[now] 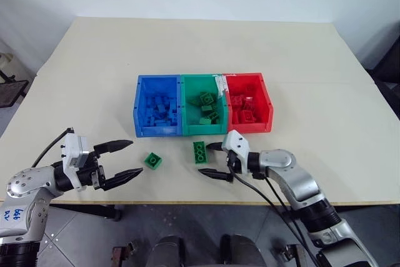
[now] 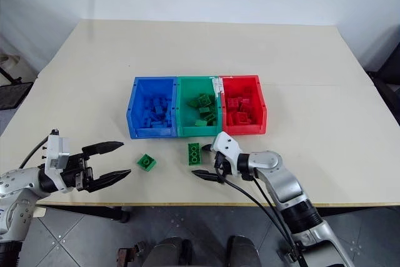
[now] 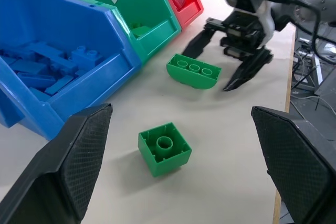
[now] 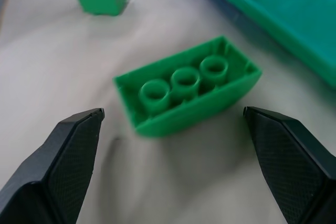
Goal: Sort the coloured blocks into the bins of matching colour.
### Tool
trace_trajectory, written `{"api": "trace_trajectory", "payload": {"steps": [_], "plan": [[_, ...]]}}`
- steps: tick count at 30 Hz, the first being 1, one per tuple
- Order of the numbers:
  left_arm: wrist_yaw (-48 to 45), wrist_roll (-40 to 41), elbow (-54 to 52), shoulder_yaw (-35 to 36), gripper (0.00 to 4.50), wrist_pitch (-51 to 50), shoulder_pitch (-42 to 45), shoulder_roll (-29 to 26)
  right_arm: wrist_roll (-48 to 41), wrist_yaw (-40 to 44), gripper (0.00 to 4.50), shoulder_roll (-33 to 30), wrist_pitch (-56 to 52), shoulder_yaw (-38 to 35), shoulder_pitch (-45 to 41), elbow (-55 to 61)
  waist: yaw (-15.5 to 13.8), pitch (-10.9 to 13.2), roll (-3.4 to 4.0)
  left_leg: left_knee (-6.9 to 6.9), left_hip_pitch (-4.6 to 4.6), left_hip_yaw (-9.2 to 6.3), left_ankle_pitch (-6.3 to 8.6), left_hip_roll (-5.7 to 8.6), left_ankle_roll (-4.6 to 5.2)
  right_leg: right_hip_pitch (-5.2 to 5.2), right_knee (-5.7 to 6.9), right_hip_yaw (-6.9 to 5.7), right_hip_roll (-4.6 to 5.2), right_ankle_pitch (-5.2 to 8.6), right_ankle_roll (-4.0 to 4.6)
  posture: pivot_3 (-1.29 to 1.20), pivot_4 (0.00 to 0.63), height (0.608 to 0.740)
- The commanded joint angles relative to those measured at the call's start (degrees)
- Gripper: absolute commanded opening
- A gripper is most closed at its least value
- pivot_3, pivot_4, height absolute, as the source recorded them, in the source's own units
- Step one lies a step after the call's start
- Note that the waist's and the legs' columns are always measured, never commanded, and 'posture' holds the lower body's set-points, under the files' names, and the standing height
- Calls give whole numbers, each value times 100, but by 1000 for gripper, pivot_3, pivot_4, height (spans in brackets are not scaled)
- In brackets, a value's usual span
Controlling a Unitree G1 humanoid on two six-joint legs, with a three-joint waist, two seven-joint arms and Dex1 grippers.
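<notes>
We're nearly done: bins [image 1: 164, 79] partly filled, two green bricks left near the table's front edge, the oblong one [image 1: 199, 152] and the square one [image 1: 152, 161]. Our right gripper [image 1: 213, 160] brackets the oblong one wide open; left gripper [image 1: 122, 161] spread, empty.

A label with blue handwritten numbers on the left arm.

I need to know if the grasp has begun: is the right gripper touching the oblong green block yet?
Apart. In the right wrist view the right gripper is open, with bare table between each fingertip and the oblong green block.
</notes>
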State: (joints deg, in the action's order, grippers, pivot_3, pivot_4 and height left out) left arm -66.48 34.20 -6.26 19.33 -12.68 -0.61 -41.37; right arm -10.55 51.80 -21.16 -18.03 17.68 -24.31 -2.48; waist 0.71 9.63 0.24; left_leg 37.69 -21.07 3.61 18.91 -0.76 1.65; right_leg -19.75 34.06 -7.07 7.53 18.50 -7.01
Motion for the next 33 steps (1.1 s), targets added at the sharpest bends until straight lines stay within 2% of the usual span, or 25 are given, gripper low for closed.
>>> {"api": "trace_trajectory", "payload": {"steps": [1,8,13,20,22,25,29,33], "plan": [[-9,132,-194,145,4500,-12,-65,-64,167,-145,4456,147,158,41,-89,-204,9,0,0,0,0,-1,0,0,0,-2,4,0,0,0,0,0,150,740],[56,138,-277,160,4500,-17,-145,-23,276,-320,4456,465,-101,143,-205,-387,92,-2,-2,-2,2,-5,0,-1,-2,-3,12,1,1,0,0,0,150,740],[90,139,-297,139,4500,-11,-151,9,196,-243,3371,498,-164,131,-113,-193,98,-2,-2,-7,4,-6,1,-3,-6,-8,18,3,0,0,0,0,150,740],[89,117,-283,113,4500,36,-151,56,-29,60,3358,155,-411,-43,66,409,88,-1,-1,-9,2,-5,1,-2,-6,-9,14,4,2,0,0,0,150,740],[89,111,-278,106,4500,49,-148,69,-208,243,3358,-69,-564,-160,154,731,81,-1,-1,-8,1,-7,1,-1,-5,-9,14,4,4,0,0,0,150,740],[67,96,-246,104,4500,91,-161,96,-906,693,3358,-721,-1069,-767,163,1491,64,5,8,-7,-4,-11,3,5,-2,-6,3,5,10,0,0,0,150,740],[42,90,-212,115,4500,143,-181,110,-1109,623,3358,-878,-1233,-1065,-404,1413,124,2,4,-10,2,-6,4,-5,-4,-1,-9,5,6,0,1,0,150,740],[58,61,-138,79,4500,197,-109,133,-819,492,3358,-654,-835,-1047,-1415,487,130,3,6,-25,3,9,-2,-8,-15,-17,-2,7,2,4,7,0,150,740]]}}
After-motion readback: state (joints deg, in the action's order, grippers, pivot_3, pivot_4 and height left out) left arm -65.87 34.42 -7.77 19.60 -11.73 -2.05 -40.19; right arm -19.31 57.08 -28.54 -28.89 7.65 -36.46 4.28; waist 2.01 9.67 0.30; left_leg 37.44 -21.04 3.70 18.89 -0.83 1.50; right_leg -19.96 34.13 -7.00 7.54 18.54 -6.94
